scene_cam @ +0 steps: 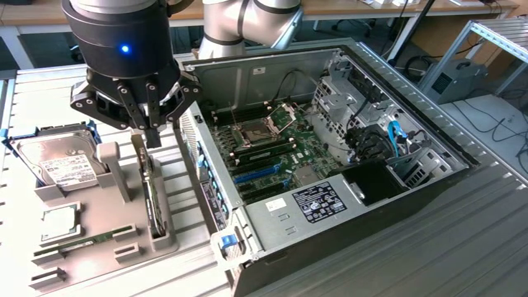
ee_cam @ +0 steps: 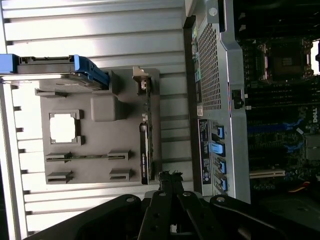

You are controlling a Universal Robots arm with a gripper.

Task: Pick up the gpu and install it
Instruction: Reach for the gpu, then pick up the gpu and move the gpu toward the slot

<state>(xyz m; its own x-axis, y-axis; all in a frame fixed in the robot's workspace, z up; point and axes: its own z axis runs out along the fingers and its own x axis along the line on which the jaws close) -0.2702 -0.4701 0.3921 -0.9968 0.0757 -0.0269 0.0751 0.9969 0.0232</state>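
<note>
Ideally the gripper (scene_cam: 153,141) (closed) should line up squarely over the gpu (scene_cam: 153,192), which stands on edge along the holder's (scene_cam: 95,210) edge nearest the case (scene_cam: 272,74).

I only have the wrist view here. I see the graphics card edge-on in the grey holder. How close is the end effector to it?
Observer: In the exterior view the end effector hangs just above the top edge of the graphics card, which stands on its long edge. I cannot tell whether they touch.
Operator: And the blue thing at the holder's edge, what is it?
Observer: A hard drive in a blue carrier. It is standing on edge in the holder, and its white label faces sideways.
</note>
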